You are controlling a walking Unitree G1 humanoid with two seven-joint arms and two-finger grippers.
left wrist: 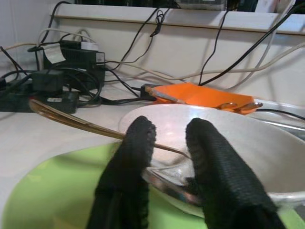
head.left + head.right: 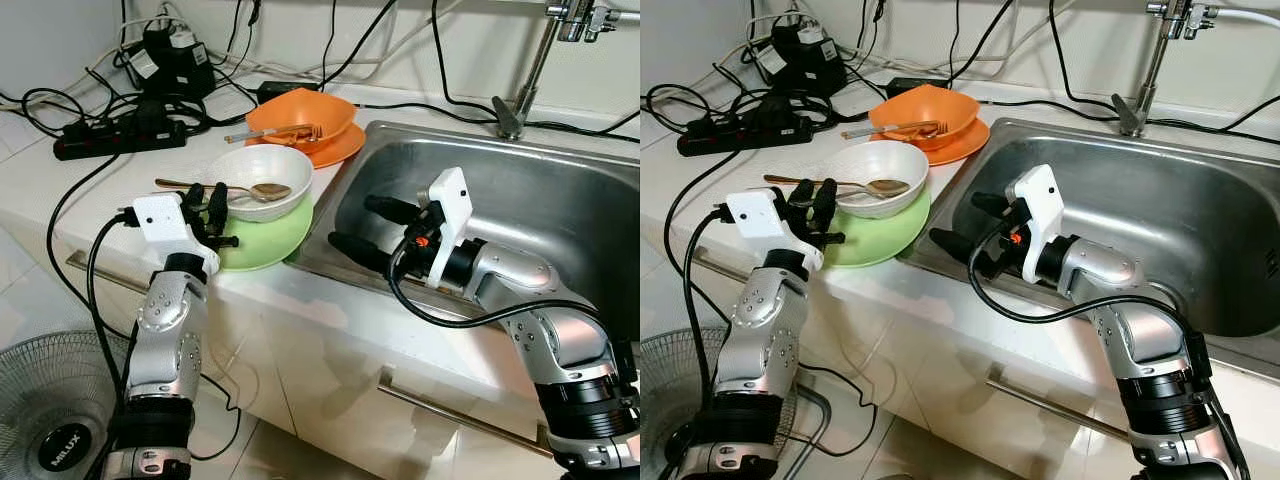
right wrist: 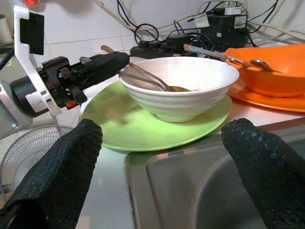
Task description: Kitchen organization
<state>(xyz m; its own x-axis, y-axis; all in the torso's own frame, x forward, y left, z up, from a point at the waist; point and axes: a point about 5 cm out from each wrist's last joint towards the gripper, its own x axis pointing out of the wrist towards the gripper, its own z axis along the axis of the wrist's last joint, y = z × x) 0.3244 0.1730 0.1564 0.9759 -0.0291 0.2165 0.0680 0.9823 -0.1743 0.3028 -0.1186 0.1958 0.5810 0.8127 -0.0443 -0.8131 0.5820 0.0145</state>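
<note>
Spoon [image 2: 232, 188] handle between left gripper [image 2: 204, 203] fingers

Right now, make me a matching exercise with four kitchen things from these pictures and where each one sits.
Things:
1. white bowl
2. green plate
3. orange bowl
4. power strip

Places:
A. on the orange plate
B. under the white bowl
C. on the counter among cables
D. on the green plate, spoon inside

Pairs: 1-D, 2-B, 3-A, 4-C

The white counter [image 2: 60, 190] carries a green plate [image 2: 270, 240], an orange plate [image 2: 335, 150] and a black power strip [image 2: 120, 135].
</note>
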